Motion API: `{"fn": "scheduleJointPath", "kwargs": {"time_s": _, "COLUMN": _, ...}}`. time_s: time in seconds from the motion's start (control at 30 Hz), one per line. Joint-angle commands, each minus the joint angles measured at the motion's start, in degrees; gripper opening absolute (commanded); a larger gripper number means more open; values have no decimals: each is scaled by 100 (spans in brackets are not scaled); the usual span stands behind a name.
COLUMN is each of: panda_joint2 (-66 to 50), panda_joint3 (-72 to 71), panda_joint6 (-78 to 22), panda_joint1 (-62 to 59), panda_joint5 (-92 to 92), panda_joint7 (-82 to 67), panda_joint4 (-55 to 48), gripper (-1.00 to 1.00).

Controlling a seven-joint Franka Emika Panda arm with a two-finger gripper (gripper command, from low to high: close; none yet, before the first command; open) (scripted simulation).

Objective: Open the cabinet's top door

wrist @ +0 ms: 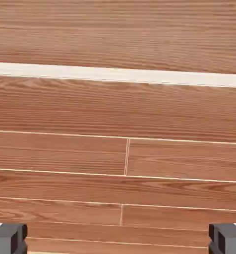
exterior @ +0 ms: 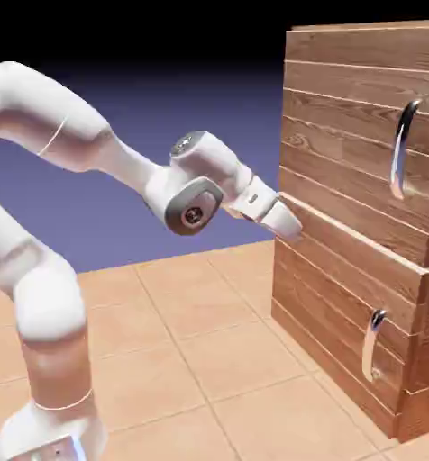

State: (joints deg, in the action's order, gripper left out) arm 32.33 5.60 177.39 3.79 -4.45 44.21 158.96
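Observation:
The cabinet (exterior: 313, 302) of brown wood planks stands at the exterior view's right. Its top door (exterior: 344, 144) is the taller upper panel and looks flush with the front; its long curved silver handle (exterior: 400, 149) is near the right edge. My gripper (exterior: 288, 222) points at the door's lower left corner, close to the wood and well left of and below the handle. The hand view is filled with wood planks (wrist: 118, 109). My gripper (wrist: 118, 240) is open, its grey fingertips (wrist: 8, 239) wide apart at the bottom corners with nothing between them.
Below the top door sits a shorter plank panel (exterior: 344, 333) with a small silver handle (exterior: 373, 344). A pale horizontal strip (wrist: 118, 74) crosses the wood in the hand view. The tiled floor (exterior: 209, 360) stretches in front of the cabinet.

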Motion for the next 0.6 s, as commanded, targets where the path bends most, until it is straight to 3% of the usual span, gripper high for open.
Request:
{"fn": "scheduleJointPath", "kwargs": {"time_s": 0.0, "panda_joint2": -12, "panda_joint3": 208, "panda_joint6": 125, "panda_joint1": 115, "panda_joint5": -165, "panda_joint7": 65, "panda_joint4": -76, "gripper": 100}}
{"fn": "scheduleJointPath", "kwargs": {"time_s": 0.57, "panda_joint2": -218, "panda_joint3": 3739, "panda_joint6": 2256, "panda_joint1": 2072, "panda_joint5": -2966, "panda_joint7": 1168, "panda_joint4": -1365, "gripper": 100}}
